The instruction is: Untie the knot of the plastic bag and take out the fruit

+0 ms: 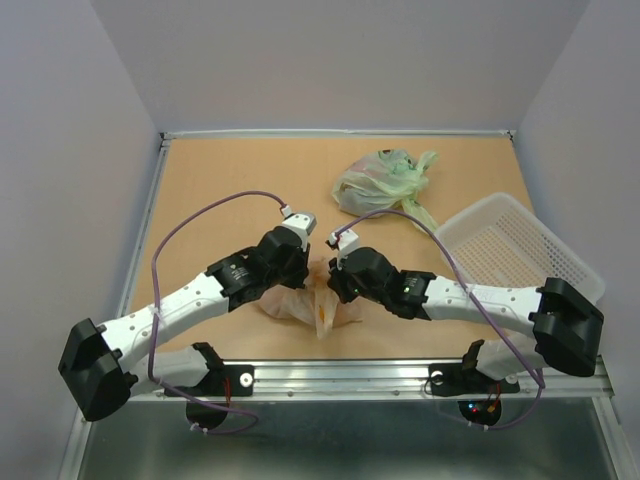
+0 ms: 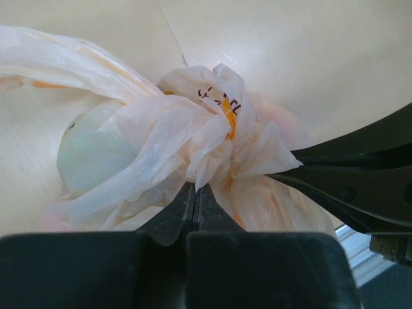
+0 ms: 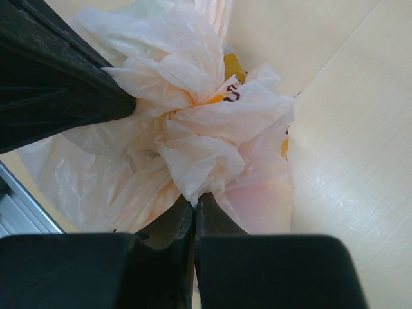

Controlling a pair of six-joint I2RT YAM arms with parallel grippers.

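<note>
The peach-orange plastic bag (image 1: 305, 303) lies near the table's front edge between my two arms. Its knot (image 2: 215, 138) is a bunched twist of handles at the top, also in the right wrist view (image 3: 203, 138). My left gripper (image 2: 194, 188) is shut on a fold of the knot from one side. My right gripper (image 3: 195, 198) is shut on another fold from the opposite side. Each wrist view shows the other gripper's black fingers (image 2: 347, 180) pinching the knot. A pale green round shape (image 2: 90, 151) shows through the bag; pinkish fruit also shows faintly.
A pale green translucent bag (image 1: 380, 182) lies at the back right of centre. A white perforated basket (image 1: 515, 245) stands at the right edge. The metal rail (image 1: 400, 372) runs along the near edge.
</note>
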